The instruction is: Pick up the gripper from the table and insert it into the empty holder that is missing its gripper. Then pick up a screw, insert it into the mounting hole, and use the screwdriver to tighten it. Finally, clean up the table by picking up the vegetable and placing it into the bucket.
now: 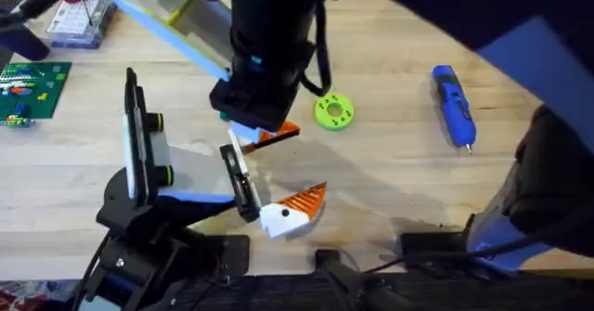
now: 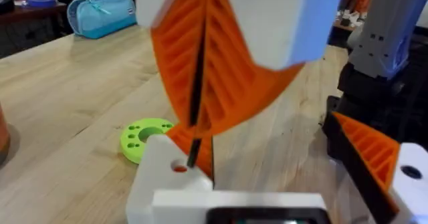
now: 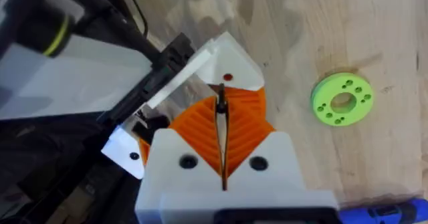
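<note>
Two orange ribbed fingers on white blocks, overhead: the loose orange finger (image 1: 281, 133) sits at the far end of the holder's rail, raised above the table, under the right gripper (image 1: 258, 136), which comes down from the far side. The second orange finger (image 1: 302, 204) sits at the near end of the holder's black rail. Lime disc (image 1: 334, 111) just right of the loose finger; screwdriver (image 1: 453, 107) lies well off to the right on the table (image 1: 390, 181). Left wrist: right gripper (image 2: 200, 83) looms close, pads pressed together on a thin black pin (image 2: 194, 127) pointing down at the hole in the loose finger's white block (image 2: 167, 177). Disc (image 2: 144, 137) behind it, second finger (image 2: 371, 150) to one side. The left arm's jaws are wide open. Right wrist: right gripper (image 3: 221, 110) narrow, clamped on the pin (image 3: 219, 100) just over the holed white block (image 3: 231, 60), which lies against the holder (image 3: 80, 77) rail. Disc (image 3: 341, 100) near; screwdriver (image 3: 381, 214) at the frame edge.
</note>
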{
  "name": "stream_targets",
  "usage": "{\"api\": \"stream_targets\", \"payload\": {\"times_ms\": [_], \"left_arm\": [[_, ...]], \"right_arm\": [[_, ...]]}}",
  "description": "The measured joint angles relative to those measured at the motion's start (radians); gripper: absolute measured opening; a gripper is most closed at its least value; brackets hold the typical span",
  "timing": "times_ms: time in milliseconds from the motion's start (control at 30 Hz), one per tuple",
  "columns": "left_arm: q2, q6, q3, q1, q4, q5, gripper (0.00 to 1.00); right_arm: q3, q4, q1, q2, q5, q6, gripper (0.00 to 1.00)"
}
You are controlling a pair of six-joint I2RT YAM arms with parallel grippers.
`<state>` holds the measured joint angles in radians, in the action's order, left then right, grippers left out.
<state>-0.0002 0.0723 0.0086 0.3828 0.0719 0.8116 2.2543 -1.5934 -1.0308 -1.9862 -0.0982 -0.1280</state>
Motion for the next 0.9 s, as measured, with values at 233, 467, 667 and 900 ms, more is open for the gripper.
{"api": "stream_targets", "payload": {"times_ms": [233,467,667,900], "left_arm": [[0.000,0.000,0.000,0.000,0.000,0.000,0.990],[0.000,0.000,0.000,0.000,0.000,0.000,0.990],[0.000,0.000,0.000,0.000,0.000,0.000,0.990],[0.000,0.000,0.000,0.000,0.000,0.000,0.990]], "right_arm": [[0.000,0.017,-0.001,-0.016,0.004,0.000,0.007],[0.000,0.003,-0.001,-0.017,0.029,0.000,0.007],[0.000,-0.013,-0.001,-0.017,0.031,0.000,0.008],[0.000,-0.011,-0.001,-0.017,0.031,0.000,0.007]]}}
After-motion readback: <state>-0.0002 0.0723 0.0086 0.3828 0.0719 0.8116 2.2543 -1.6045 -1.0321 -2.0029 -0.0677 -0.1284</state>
